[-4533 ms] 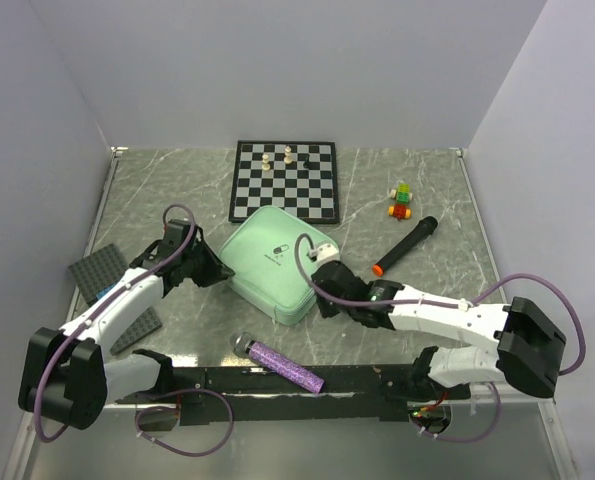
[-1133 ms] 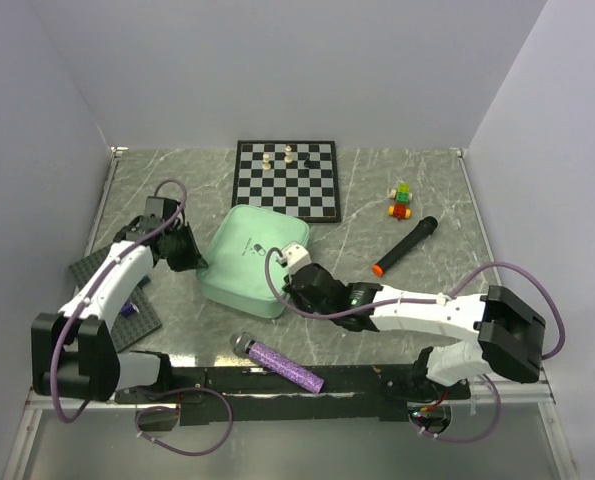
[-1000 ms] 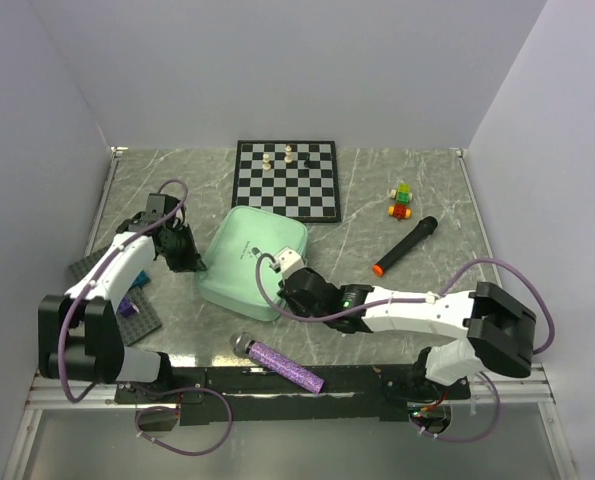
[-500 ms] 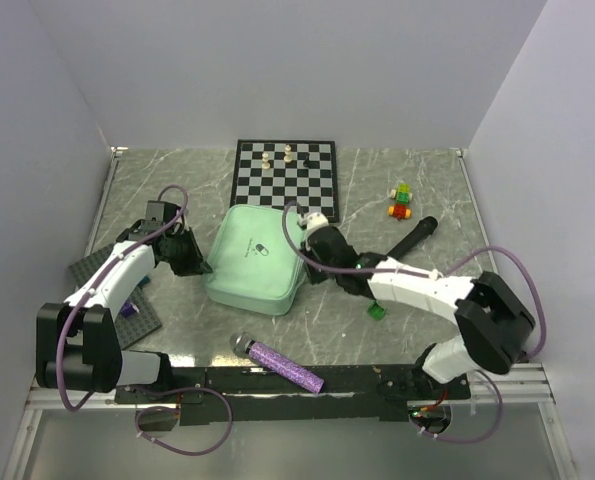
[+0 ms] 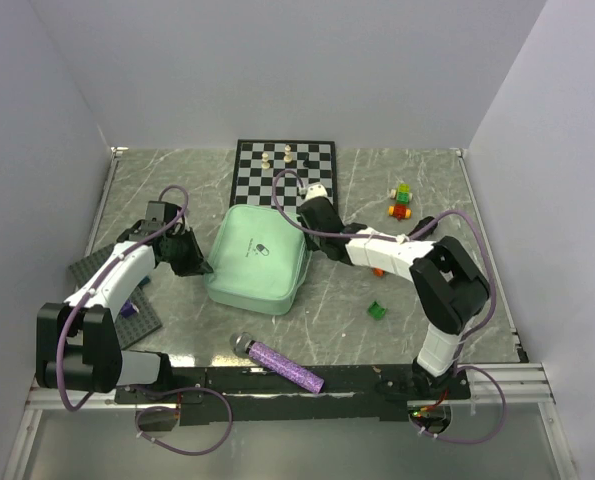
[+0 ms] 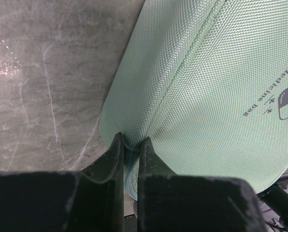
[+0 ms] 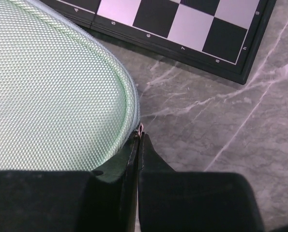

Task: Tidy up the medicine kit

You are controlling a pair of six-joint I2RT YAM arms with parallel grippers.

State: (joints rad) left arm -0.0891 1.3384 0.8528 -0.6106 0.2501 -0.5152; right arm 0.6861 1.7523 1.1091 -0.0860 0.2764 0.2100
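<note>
The medicine kit point(image 5: 257, 258) is a mint-green soft case lying closed on the table, its pill logo point(image 6: 287, 103) facing up. My left gripper point(image 5: 199, 264) is shut on the kit's left edge; in the left wrist view the fingers pinch a fold of the green fabric point(image 6: 130, 145). My right gripper point(image 5: 303, 213) is at the kit's far right corner. In the right wrist view its jaws are shut on the small zip pull point(image 7: 140, 130) at the rim of the kit point(image 7: 52, 87).
A chessboard point(image 5: 284, 180) with a few pieces lies just behind the kit, also showing in the right wrist view point(image 7: 182, 24). Dark grey studded plates point(image 5: 95, 268) lie at the left. A purple glitter tube point(image 5: 282, 364), a green block point(image 5: 378, 310), coloured bricks point(image 5: 402, 201) and a black microphone point(image 5: 413, 234) lie around.
My right gripper has run along the kit's right side from its near edge to the far right corner, staying shut. The kit has turned slightly. The left gripper keeps its hold.
</note>
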